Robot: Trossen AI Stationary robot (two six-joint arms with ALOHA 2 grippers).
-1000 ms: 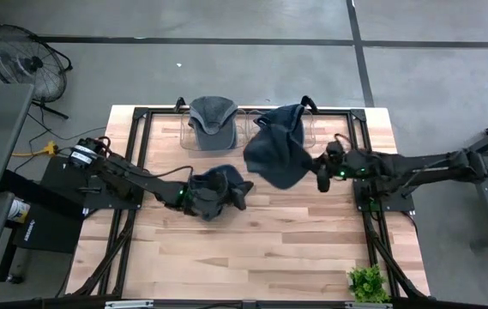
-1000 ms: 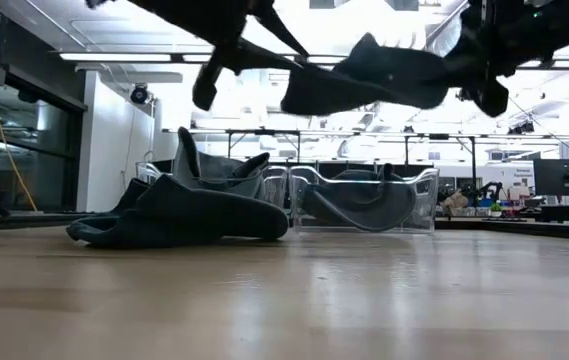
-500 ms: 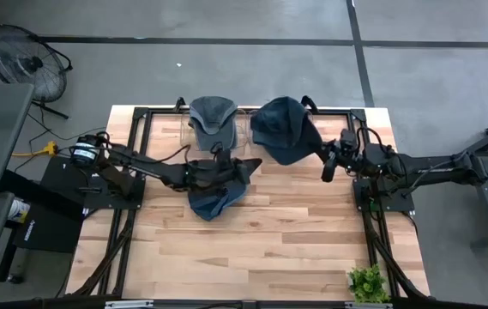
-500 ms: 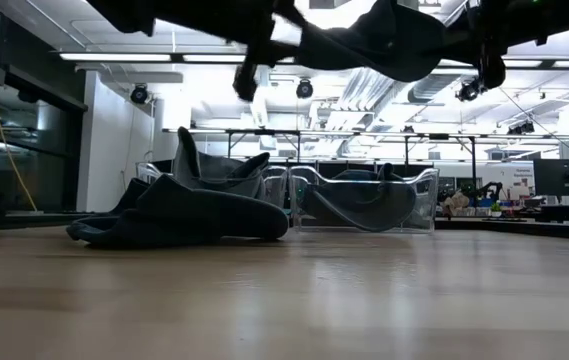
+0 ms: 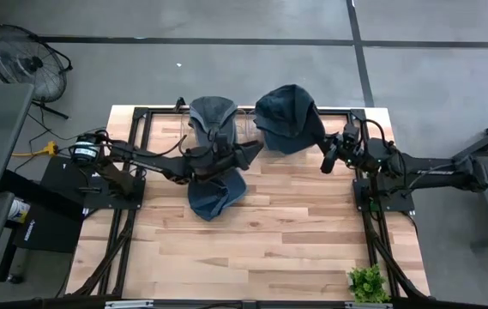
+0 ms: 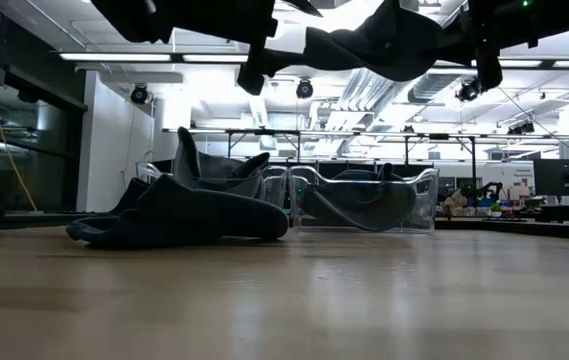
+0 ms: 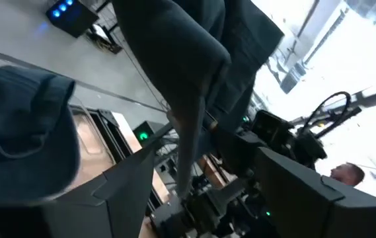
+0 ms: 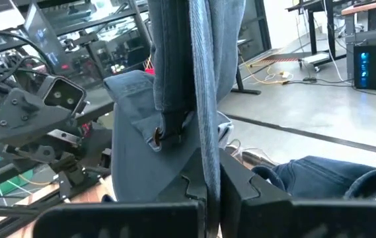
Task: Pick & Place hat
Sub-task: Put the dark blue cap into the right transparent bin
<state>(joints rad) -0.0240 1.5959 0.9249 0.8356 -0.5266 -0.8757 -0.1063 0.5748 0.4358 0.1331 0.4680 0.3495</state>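
Note:
A dark blue hat (image 5: 285, 120) hangs in the air over the right clear bin (image 6: 419, 195) at the table's far edge, with my right gripper (image 5: 328, 157) shut on it. My left gripper (image 5: 250, 152) is at the hat's left side, open. In the left wrist view its fingers stand on either side of a hanging fold of the hat (image 7: 186, 125); whether they touch it I cannot tell. A grey hat (image 5: 212, 116) sits in the left clear bin. Another blue hat (image 5: 215, 196) lies crumpled on the table below my left arm. My right gripper pinches a narrow edge of the hat (image 8: 204, 142) between its two fingers, beside a small buckle. The fingers come level from the table's right side. The hat is lifted clear and stands out from the fingers toward the table's left, above the bin.
In the low view a dark cloth shape (image 6: 359, 210) shows inside the right bin. Black frame rails (image 5: 141, 154) run along both sides of the table. A small green plant (image 5: 365, 281) stands at the near right corner. Bare wood lies near the front edge.
My right gripper has drawn back toward the table's far right and carried the blue hat from above the table's middle to above the right bin, turning it on the way. My left gripper has gone up and toward the far edge, off the crumpled hat, following the held hat.

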